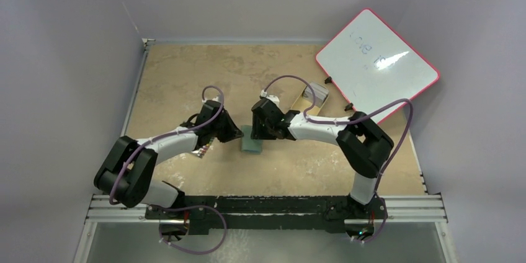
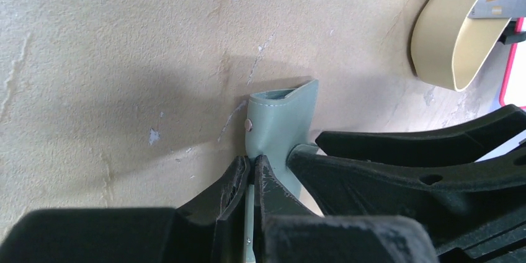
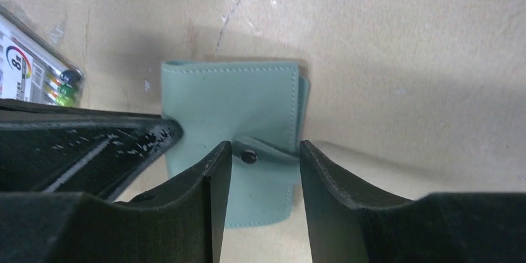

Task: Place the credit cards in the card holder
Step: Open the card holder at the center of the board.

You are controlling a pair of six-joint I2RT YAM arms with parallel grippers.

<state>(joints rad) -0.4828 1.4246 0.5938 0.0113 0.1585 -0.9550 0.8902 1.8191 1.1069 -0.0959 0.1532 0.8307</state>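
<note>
The green card holder lies on the table between my two grippers. In the left wrist view the card holder stands partly lifted, and my left gripper is shut on its near edge. In the right wrist view the card holder lies folded, its snap tab between the open jaws of my right gripper, just above it. A pale credit card rests in the tan tray; the cards also show in the top view. No card is in either gripper.
The tan tray sits behind the right gripper. A white board with a red rim leans at the back right. A clear pack of coloured pens lies left of the card holder, under the left arm.
</note>
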